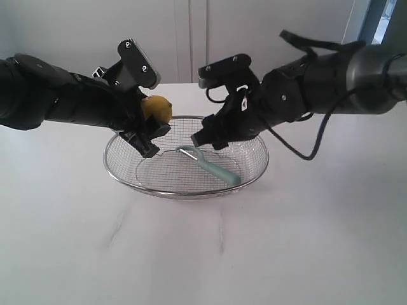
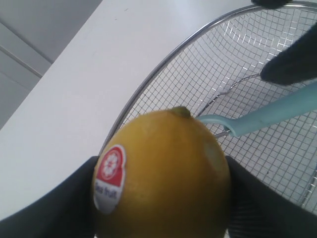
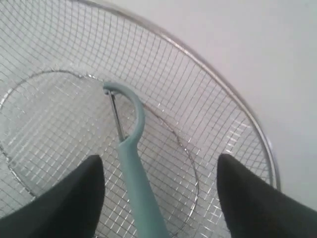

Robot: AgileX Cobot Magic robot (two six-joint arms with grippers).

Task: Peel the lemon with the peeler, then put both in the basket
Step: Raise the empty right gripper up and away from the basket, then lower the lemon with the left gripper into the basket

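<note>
Bench (image 1: 203, 254): white, carrying basket (image 1: 184, 195).
Left hand (image 1: 147, 109): closed on lemon (image 2: 163, 173), over basket rim, likely for dropping in.
Right hand (image 1: 215, 103): spread wide, empty, above peeler (image 1: 215, 166).
Peeler: lying already inside basket.

Peeler (image 1: 215, 168) lies across basket (image 1: 127, 169) centre-right; floor left of it free

Shiny silver wire-mesh basket (image 1: 254, 171), smooth matt teal plastic peeler (image 1: 219, 170) with thin metal blade, waxy yellow lemon (image 2: 163, 173), glossy paper sticker (image 2: 110, 176)
</note>
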